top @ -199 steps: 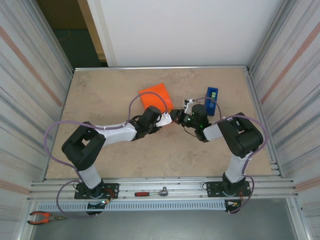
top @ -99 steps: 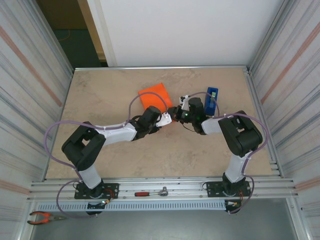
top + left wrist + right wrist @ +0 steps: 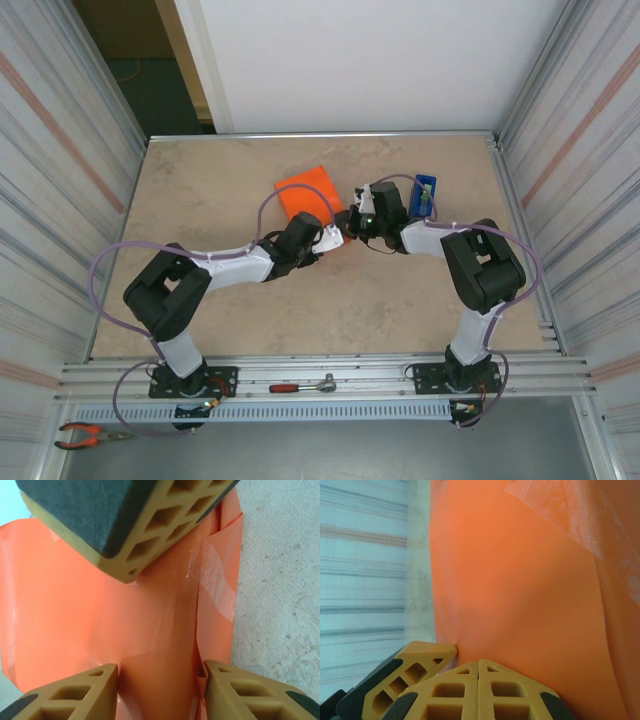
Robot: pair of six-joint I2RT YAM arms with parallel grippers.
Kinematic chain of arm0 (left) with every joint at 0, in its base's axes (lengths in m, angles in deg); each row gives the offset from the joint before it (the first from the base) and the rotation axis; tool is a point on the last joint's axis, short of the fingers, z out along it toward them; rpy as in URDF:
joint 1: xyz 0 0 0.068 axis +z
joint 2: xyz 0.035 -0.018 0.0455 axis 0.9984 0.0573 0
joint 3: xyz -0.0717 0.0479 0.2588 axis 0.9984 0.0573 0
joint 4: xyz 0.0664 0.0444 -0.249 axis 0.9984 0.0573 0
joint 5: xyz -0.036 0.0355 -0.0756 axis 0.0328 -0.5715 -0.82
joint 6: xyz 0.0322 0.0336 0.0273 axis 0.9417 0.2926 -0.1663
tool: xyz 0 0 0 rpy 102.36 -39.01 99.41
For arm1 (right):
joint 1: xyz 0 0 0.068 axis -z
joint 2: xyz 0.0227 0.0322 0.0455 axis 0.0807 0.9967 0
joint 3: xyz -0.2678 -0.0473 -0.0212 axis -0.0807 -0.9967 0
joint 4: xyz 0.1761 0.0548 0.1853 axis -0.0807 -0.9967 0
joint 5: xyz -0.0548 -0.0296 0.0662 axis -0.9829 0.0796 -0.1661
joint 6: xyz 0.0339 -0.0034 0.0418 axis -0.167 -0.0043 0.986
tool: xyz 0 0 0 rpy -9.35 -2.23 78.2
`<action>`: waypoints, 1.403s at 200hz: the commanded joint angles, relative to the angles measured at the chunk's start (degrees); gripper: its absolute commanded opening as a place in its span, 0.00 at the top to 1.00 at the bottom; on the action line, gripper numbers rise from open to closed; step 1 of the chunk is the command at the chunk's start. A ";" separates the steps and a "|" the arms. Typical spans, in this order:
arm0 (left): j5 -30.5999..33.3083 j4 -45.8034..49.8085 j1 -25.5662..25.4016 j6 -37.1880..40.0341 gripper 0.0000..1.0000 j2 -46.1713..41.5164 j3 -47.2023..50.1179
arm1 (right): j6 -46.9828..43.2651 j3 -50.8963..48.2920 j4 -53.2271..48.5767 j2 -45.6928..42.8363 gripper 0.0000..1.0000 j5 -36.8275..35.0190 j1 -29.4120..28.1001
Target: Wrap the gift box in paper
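Wrapped paper [image 3: 308,192], centre of the top view, judged thin, light, tear-prone; hold at taped fold [image 3: 216,582]; left gripper [image 3: 160,672] fingers apart, right gripper [image 3: 479,662] fingers together.

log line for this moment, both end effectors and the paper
left end effector: astride fold of paper, grip unclear | right end effector: shut, tips against paper

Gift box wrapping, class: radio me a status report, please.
Right gripper shut, tips against the paper. Left gripper straddles a fold, grip unclear. Paper folded into a block, seam taped. Tape dispenser beside right arm, not blocking.
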 commanded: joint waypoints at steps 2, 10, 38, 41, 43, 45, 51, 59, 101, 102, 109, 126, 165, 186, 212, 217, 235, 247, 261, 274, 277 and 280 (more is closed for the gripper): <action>-5.56 5.69 0.27 -1.94 0.53 -1.65 -0.17 | -3.77 1.50 -10.73 0.08 1.00 -2.81 0.07; -6.58 5.75 0.83 -2.78 0.52 -2.96 -0.51 | -4.10 2.04 -12.05 0.13 1.00 -3.03 -0.06; -11.18 5.67 3.24 -6.72 0.48 -7.67 -1.51 | -4.72 2.96 -14.09 -0.18 1.00 -3.80 -0.32; -11.60 5.63 3.47 -7.12 0.47 -8.16 -1.56 | -4.72 2.98 -14.14 -0.18 1.00 -3.78 -0.41; -11.84 5.58 3.60 -7.47 0.47 -8.50 -1.63 | -4.76 3.06 -14.28 -0.18 1.00 -3.82 -0.40; -12.17 5.53 3.74 -7.83 0.47 -8.78 -1.71 | -4.72 3.15 -14.36 -0.18 1.00 -3.85 -0.42; -12.72 5.46 4.14 -8.74 0.46 -9.53 -1.87 | -4.77 3.48 -14.80 -0.13 1.00 -3.94 -0.50; -13.68 5.19 4.79 -9.91 0.45 -10.47 -1.96 | -4.72 3.63 -14.87 -0.21 1.00 -3.91 -0.58; -18.59 3.17 9.77 -18.78 0.39 -13.32 -2.33 | -4.82 6.97 -15.86 -1.23 1.00 -2.43 -0.98; -18.64 3.17 9.91 -19.02 0.39 -13.28 -2.36 | -4.85 7.10 -15.84 -1.28 1.00 -2.37 -0.98; -19.47 2.97 10.92 -20.34 0.39 -13.41 -2.29 | -4.84 7.38 -15.48 -1.92 1.00 -2.16 -0.91; -20.09 2.08 13.35 -23.02 0.37 -13.42 -2.21 | -5.16 7.73 -15.30 -4.40 1.00 -2.58 -0.71; -20.23 -0.11 18.00 -27.58 0.30 -13.76 -0.77 | -8.25 6.79 -20.76 -10.91 1.00 -7.37 -0.09; -19.90 -1.31 19.75 -29.09 0.28 -13.85 0.31 | -11.25 7.39 -25.34 -12.00 1.00 -9.23 -0.66; -18.18 -3.52 21.15 -30.70 0.22 -13.90 2.19 | -14.04 9.23 -28.90 -10.66 1.00 -10.60 -1.94; -18.01 -3.91 21.36 -31.00 0.21 -13.90 2.56 | -14.32 9.49 -29.02 -10.23 1.00 -10.79 -2.18; -17.40 -5.28 21.82 -31.96 0.18 -13.88 3.47 | -14.55 10.78 -29.18 -8.47 1.00 -11.01 -2.97; -16.64 -6.09 21.94 -32.85 0.16 -13.86 4.07 | -14.73 11.73 -29.31 -7.06 1.00 -11.11 -3.34; -15.84 -6.84 22.10 -33.90 0.12 -13.62 4.49 | -14.73 12.63 -29.18 -5.25 1.00 -11.00 -3.53; -14.62 -7.46 22.22 -35.16 0.08 -13.46 4.79 | -14.73 13.18 -29.20 -3.66 1.00 -11.04 -3.53; -14.34 -7.53 22.27 -35.39 0.07 -13.43 4.82 | -14.73 13.24 -29.18 -3.26 1.00 -11.02 -3.49; -14.10 -7.56 22.27 -35.74 0.06 -13.35 4.82 | -14.68 13.28 -29.10 -3.04 1.00 -11.01 -3.40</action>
